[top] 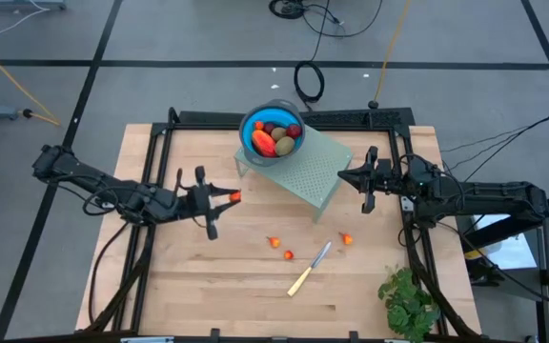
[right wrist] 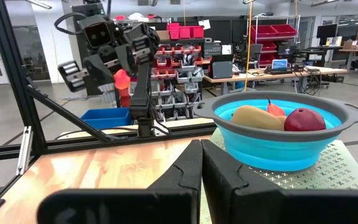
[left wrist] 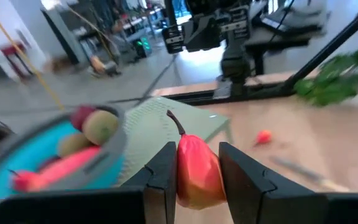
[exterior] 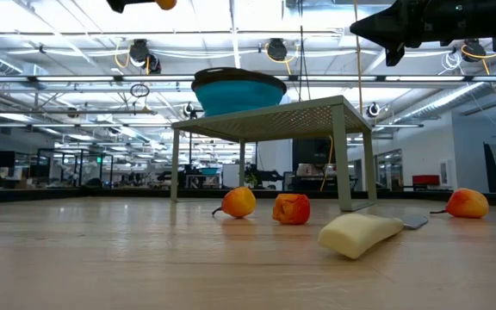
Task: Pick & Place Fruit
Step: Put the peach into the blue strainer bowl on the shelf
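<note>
The worktop carried a pale green perforated stand, and on the stand sat the blue bowl, already holding several fruit: brownish-green ovals, dark red balls and a longer red-orange piece. Beside the stand the right gripper waited with its fingers clenched on nothing. On the far side of the stand from it, the left gripper hung above the worktop, its fingers partly closed around a small orange-red fruit with a thin stem. Three more tiny orange-red pieces lay on the worktop near the stand, by the pale-handled knife. These looked light, smooth and rather rounded, likely to slip; gripping across the widest part, clear of the stem, seemed safest.
</note>
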Robot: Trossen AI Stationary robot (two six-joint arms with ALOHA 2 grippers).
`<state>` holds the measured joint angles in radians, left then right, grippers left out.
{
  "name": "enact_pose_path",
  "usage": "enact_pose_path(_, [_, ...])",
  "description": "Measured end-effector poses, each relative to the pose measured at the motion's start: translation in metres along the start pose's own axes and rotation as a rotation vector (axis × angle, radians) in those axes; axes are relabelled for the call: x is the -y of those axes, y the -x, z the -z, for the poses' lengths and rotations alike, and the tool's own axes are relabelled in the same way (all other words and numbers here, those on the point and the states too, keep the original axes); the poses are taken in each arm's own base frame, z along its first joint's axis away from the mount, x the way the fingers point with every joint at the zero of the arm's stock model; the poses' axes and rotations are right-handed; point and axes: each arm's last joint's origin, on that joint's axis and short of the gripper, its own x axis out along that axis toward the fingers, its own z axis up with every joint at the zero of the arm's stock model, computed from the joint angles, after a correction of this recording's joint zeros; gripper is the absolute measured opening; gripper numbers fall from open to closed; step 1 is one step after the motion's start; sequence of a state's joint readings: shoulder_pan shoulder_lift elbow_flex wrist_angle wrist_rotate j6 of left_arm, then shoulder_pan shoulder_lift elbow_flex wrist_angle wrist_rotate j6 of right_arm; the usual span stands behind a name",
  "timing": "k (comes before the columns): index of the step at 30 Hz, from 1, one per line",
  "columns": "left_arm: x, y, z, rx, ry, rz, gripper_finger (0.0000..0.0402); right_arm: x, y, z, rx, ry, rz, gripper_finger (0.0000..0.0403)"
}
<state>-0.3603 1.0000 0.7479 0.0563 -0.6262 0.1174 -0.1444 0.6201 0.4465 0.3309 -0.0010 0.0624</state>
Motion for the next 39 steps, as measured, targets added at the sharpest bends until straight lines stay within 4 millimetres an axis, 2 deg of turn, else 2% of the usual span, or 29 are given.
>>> enact_pose_path(6, [-0.002,0.0,-0.001,-0.003,-0.143,-0.061,0.0097,0.0,0.0,0.0,0.0,0.0,0.0,0.0002])
enact_pose_path(14, [-0.004,0.0,-0.011,0.089,-0.079,-0.085,0.0097,0.0,0.0,0.0,0.0,0.0,0.0,0.0002])
enact_pose_path(17, [-0.011,-0.001,-0.02,0.17,0.053,-0.119,0.0097,0.0,0.0,0.0,0.0,0.0,0.0,0.0002])
enact_pose_path(22, [-0.031,-0.006,-0.03,0.295,0.379,-0.196,0.0097,0.0,0.0,0.0,0.0,0.0,0.0,0.0002])
enact_pose_path(31, [-0.066,-0.017,-0.027,0.418,0.937,-0.273,0.0097,0.0,0.0,0.0,0.0,0.0,0.0,0.0002])
enact_pose_path(39, [-0.087,-0.024,-0.023,0.472,1.156,-0.231,0.0097,0.0,0.0,0.0,0.0,0.0,0.0,0.0002])
